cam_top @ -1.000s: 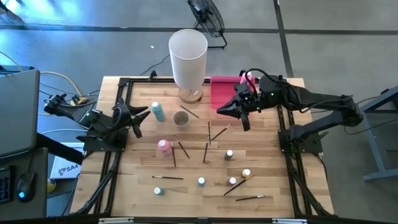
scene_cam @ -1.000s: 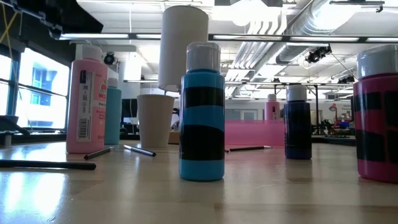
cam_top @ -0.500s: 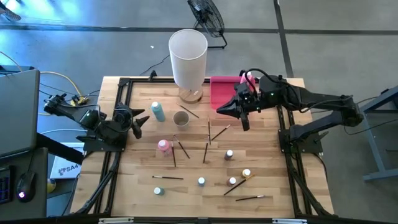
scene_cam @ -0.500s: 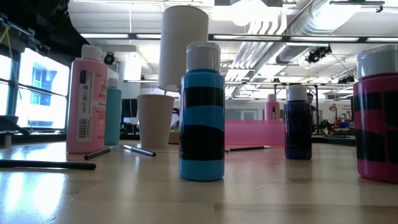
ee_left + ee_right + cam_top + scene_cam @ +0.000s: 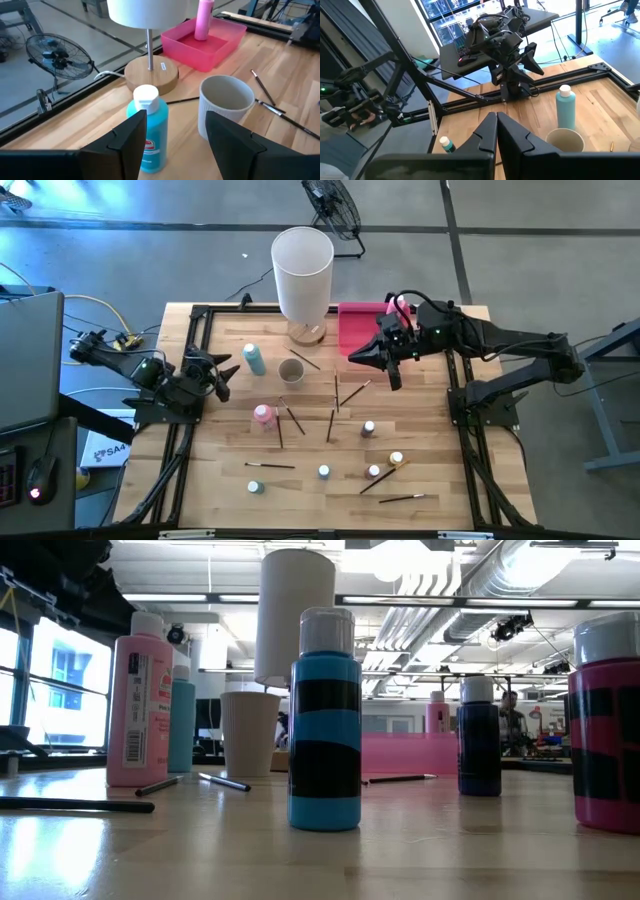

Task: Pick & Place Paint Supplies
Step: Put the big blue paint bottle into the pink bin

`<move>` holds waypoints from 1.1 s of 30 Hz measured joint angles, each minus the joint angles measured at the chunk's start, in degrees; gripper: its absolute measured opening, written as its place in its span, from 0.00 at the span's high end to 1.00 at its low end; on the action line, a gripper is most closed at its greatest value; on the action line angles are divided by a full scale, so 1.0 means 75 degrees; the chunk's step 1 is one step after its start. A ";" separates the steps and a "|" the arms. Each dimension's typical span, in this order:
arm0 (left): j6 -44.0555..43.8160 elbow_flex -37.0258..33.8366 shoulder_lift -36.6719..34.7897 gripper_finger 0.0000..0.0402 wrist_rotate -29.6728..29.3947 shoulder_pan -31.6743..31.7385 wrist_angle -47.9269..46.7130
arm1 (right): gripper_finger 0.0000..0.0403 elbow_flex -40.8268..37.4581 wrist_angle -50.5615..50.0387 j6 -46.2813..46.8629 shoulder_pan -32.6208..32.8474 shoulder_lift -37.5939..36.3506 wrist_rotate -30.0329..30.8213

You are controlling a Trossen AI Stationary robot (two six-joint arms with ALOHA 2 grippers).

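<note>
In the high view we see the left gripper at the left-centre of the frame, well above the pale wooden tabletop, its fingers spread apart and holding nothing. Just to its right stands the taller teal paint bottle with a white cap, and the left wrist view shows that bottle just ahead of the parted fingers, partly behind one of them, with a ribbed beige paper cup beside it. The right gripper hangs right of centre in the upper half of the frame, in front of the pink rectangular tray; its fingers are pressed together and empty. A taller pink paint bottle stands left of centre, below the cup. Several thin dark-handled paintbrushes lie scattered across the middle of the tabletop, and another paintbrush lies at lower left. The tiny bottles sit in the lower half: one with a white cap, a second with a white cap, another white-capped one and one more tiny bottle near the lower left. A tall white cylinder on a round wooden base rises at the upper centre, to the left of the tray. In the low view a blue and black striped bottle stands closest to us.
</note>
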 joint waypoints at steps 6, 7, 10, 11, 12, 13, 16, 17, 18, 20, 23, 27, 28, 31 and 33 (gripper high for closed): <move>-0.0199 -0.0003 0.0624 0.50 0.0569 0.0000 0.0433 | 0.99 0.0000 0.0004 0.0000 0.0002 0.0000 0.0000; -0.0193 -0.0003 0.0761 0.50 0.0616 0.0000 0.0576 | 0.99 0.0000 0.0003 -0.0001 0.0001 0.0000 0.0000; -0.0160 -0.0003 0.1224 0.50 0.0628 0.0003 0.0827 | 0.99 0.0000 0.0005 -0.0003 0.0000 0.0000 0.0000; -0.0160 -0.0003 0.1356 0.50 0.0626 0.0003 0.0841 | 0.99 0.0000 0.0005 -0.0003 0.0000 0.0000 0.0000; -0.0189 -0.0003 0.1478 0.50 0.0610 0.0003 0.0807 | 0.99 0.0000 0.0005 -0.0003 0.0000 0.0000 0.0000; -0.0222 -0.0003 0.1571 0.50 0.0532 0.0003 0.0749 | 0.99 0.0000 0.0005 -0.0003 0.0002 0.0000 0.0000; -0.0387 -0.0003 0.1729 0.50 0.0295 0.0008 0.0684 | 0.99 0.0000 0.0005 -0.0003 0.0000 0.0000 -0.0002; -0.0409 -0.0003 0.1727 0.50 0.0282 0.0032 0.0701 | 0.99 0.0000 0.0005 -0.0003 0.0000 0.0000 0.0000; -0.0411 -0.0003 0.1722 0.50 0.0317 0.0089 0.0815 | 0.99 0.0000 0.0005 -0.0003 0.0000 0.0000 -0.0001; -0.0280 -0.0003 0.1708 0.50 0.0623 0.0277 0.1220 | 0.99 0.0000 0.0005 -0.0003 0.0001 0.0000 -0.0002; 0.0669 -0.0003 0.1667 0.53 0.1533 0.0638 0.2259 | 0.99 0.0000 0.0005 -0.0003 0.0003 0.0000 0.0000; 0.2364 -0.0003 0.1667 0.59 0.2756 0.1364 0.3857 | 0.99 0.0000 0.0005 -0.0003 0.0001 0.0000 -0.0002; 0.2684 -0.0003 0.1661 0.60 0.2956 0.1607 0.4085 | 0.99 0.0000 0.0005 -0.0003 0.0000 0.0000 -0.0002; 0.3176 -0.0003 0.1521 0.65 0.3566 0.2446 0.4088 | 0.99 0.0000 0.0001 -0.0003 0.0000 0.0000 -0.0023; 0.3284 -0.0003 0.1423 0.67 0.4247 0.3042 0.4073 | 0.99 0.0000 -0.0022 -0.0003 0.0003 0.0000 -0.0026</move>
